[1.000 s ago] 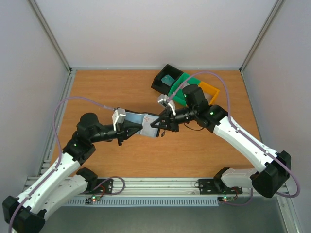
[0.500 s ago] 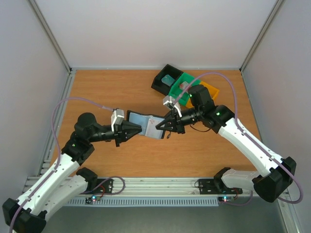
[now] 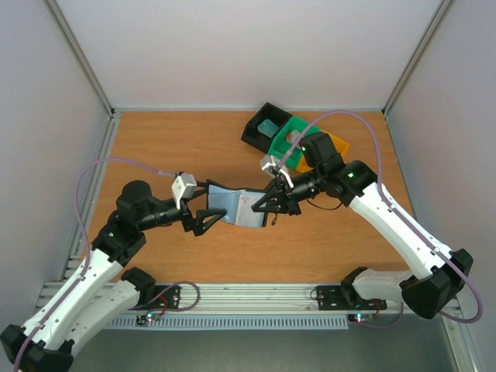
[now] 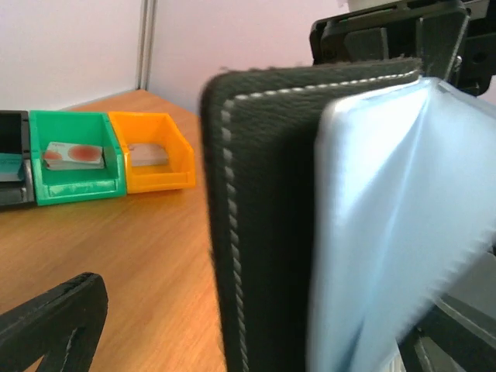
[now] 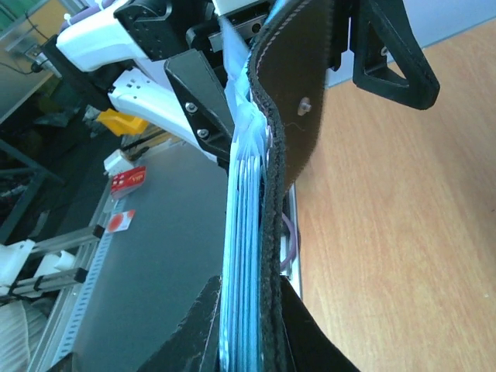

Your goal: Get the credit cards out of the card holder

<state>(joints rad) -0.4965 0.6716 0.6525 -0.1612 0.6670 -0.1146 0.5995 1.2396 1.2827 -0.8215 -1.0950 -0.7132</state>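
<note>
The card holder [image 3: 232, 203] hangs over the table's middle, black outside with pale blue inner pockets [image 4: 387, 232]. My right gripper [image 3: 267, 206] is shut on its right end; in the right wrist view its fingertips [image 5: 198, 333] pinch the cover and pocket stack [image 5: 246, 232] edge-on. My left gripper [image 3: 211, 221] stands open at the holder's left edge, with the black cover [image 4: 263, 217] between its spread fingers [image 4: 54, 325]. Credit cards lie in the back trays: a teal one [image 3: 270, 127], a red-and-white one [image 4: 74, 153] and a whitish one [image 4: 147, 153].
A black tray [image 3: 252, 133], a green tray [image 4: 77, 186] and an orange tray [image 4: 167, 174] stand in a row at the table's back right. The enclosure walls rise at the left, back and right. An aluminium rail [image 3: 248, 298] runs along the near edge.
My left gripper has opened, let go of the holder's left edge and drawn back a little. The right gripper has carried the holder slightly rightward.
</note>
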